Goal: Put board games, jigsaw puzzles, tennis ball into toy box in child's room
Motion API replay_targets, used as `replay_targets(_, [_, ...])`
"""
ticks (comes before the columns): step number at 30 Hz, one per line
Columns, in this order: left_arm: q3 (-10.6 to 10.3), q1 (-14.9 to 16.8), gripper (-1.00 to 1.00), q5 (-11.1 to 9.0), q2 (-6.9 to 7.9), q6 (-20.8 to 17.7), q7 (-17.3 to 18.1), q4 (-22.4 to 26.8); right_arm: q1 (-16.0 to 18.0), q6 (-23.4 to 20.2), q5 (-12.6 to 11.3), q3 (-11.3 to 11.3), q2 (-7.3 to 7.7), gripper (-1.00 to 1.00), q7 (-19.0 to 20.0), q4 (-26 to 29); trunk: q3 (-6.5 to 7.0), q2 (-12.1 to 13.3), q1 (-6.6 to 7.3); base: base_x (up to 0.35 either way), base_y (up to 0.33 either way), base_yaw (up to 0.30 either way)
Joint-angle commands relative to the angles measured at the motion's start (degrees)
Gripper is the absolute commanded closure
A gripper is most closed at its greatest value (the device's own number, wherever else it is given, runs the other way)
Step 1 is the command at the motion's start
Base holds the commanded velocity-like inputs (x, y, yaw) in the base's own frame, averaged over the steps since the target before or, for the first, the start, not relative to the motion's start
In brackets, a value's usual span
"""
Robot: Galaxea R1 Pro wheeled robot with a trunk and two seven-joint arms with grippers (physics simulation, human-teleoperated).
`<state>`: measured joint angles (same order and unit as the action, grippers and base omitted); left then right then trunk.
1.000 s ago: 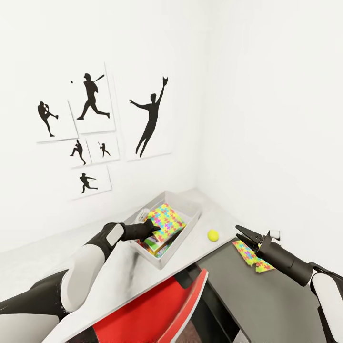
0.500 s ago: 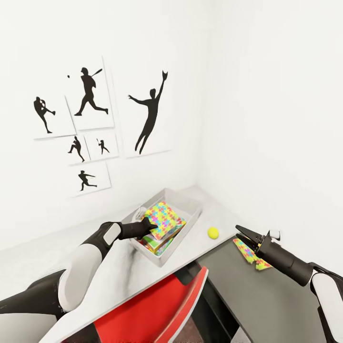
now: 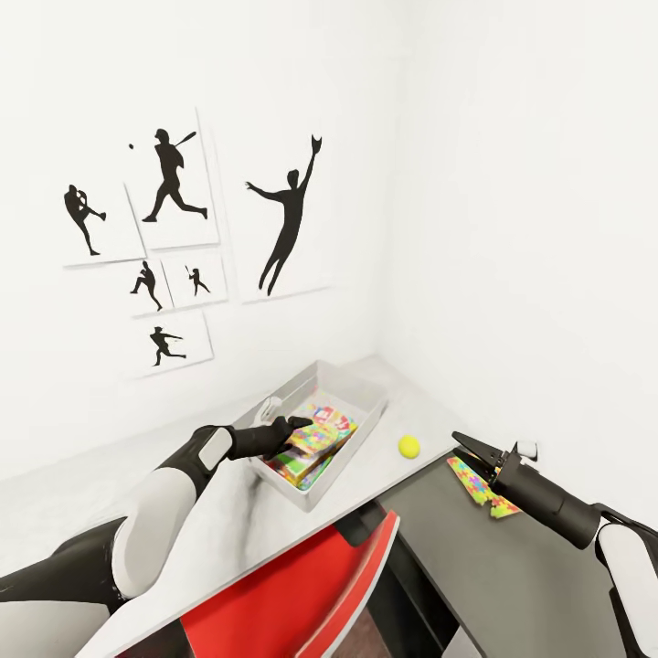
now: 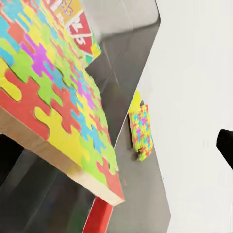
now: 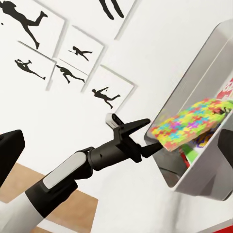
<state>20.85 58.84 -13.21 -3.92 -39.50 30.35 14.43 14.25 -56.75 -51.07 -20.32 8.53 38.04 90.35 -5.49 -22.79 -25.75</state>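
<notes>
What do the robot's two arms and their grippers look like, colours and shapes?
Both arms have glossy white shell segments joined by black sections. The left arm's white forearm narrows into a black wrist and left gripper with two slim, pointed black fingers and a small pale block beside them. The right gripper is likewise black and pointed, on a thick black cylindrical wrist.

toy box (image 3: pixel 361 391) on table (image 3: pixel 228 521) | puzzle (image 3: pixel 315 437) inside | tennis ball (image 3: pixel 408 447) just right | second puzzle (image 3: pixel 477 482) further right on cabinet (image 3: pixel 512 567)

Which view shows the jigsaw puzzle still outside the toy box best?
Head view: the second jigsaw puzzle lies flat on the dark cabinet top, partly behind the right gripper. The left wrist view shows it small but unobstructed.
</notes>
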Motion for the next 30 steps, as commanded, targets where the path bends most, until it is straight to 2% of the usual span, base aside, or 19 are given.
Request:
replay_targets(1, [0.2, 0.0, -1.00, -0.2, -0.01, -0.4, 0.0, 0.1, 0.1, -0.3, 0.2, -0.1, 0.00, -1.00, 0.3, 0.0, -0.13, -0.1, -0.04, 0.000, 0.000, 0.000])
replay_targets(16, [0.2, 0.0, -1.00, -0.2, 0.44, -1.2, 0.1, 1.5, 0.1, -0.3, 0.2, -0.1, 0.00, -1.00, 0.3, 0.0, -0.13, -0.1, -0.04, 0.000, 0.000, 0.000])
replay_targets(23, [0.2, 0.0, -1.00, -0.2, 2.06, -9.4, 0.1, 6.7, 0.0, -0.3, 0.2, -0.1, -0.05, -1.00, 0.3, 0.0, -0.13, -0.1, -0.04, 0.000, 0.000, 0.000])
replay_targets(30, [2.0, 0.0, -1.00, -0.2, 3.87, -15.4, 0.1, 9.0, 0.0, -0.2, 0.2, -0.1, -0.09, -1.00, 0.3, 0.0, -0.13, -0.1, -0.04, 0.000, 0.000, 0.000])
